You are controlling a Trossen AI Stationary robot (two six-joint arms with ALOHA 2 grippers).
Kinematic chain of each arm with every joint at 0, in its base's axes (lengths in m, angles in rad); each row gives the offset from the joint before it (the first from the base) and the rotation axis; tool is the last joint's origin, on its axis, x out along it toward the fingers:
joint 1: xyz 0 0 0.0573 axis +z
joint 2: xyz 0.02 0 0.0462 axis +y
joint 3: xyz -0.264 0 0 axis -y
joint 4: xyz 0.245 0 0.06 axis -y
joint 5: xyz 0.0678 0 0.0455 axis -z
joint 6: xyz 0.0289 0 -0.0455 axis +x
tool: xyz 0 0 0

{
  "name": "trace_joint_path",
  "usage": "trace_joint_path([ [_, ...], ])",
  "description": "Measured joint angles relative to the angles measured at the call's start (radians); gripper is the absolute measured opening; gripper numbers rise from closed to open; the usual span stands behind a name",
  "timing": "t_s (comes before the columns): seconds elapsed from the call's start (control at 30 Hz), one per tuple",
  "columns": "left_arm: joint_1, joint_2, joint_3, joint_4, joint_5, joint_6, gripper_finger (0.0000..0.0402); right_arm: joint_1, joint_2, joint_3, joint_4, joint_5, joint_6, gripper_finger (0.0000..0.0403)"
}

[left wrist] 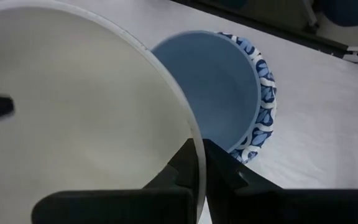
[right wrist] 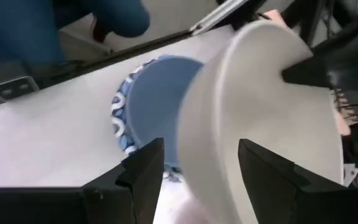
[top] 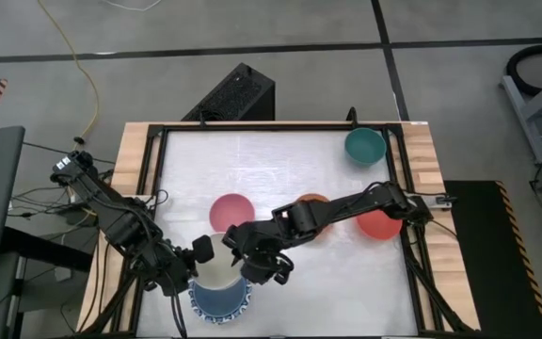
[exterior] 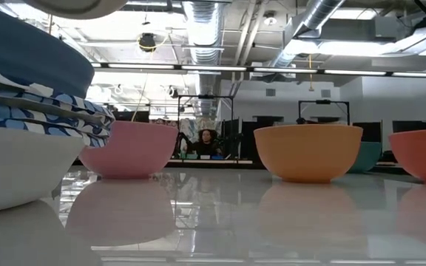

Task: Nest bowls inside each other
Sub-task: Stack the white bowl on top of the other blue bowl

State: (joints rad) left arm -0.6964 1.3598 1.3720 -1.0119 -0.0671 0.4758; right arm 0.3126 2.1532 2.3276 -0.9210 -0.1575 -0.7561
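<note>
On the desk [top: 280, 169], near its front edge, stands a stack of bowls [top: 220, 299] topped by a blue one. Above it the left hand [left wrist: 199, 163] is clenched on the rim of a stiff, slick cream bowl [top: 216, 264], probably light; the thin rim suits pinching. The right hand [right wrist: 197, 165] is spread, empty, beside it.

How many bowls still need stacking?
Done: a stack of blue-patterned bowls with a plain blue bowl on top. In hand: the left gripper is shut on the cream bowl beside the stack, and the right gripper waits open next to it. Left: the pink, orange, red and teal bowls sit apart.
</note>
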Motion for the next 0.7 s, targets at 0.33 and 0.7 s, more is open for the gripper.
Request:
trace_joint_path([
  [0.33,0.000,0.000,0.000,0.015,-0.001,0.018,0.0000,0.003,0.006,0.002,-0.019,0.021,-0.012,0.0128],
  [0.7,0.003,-0.003,0.000,0.056,-0.084,0.066,0.0018,0.010,0.010,0.000,-0.085,0.010,0.004,0.0017],
])
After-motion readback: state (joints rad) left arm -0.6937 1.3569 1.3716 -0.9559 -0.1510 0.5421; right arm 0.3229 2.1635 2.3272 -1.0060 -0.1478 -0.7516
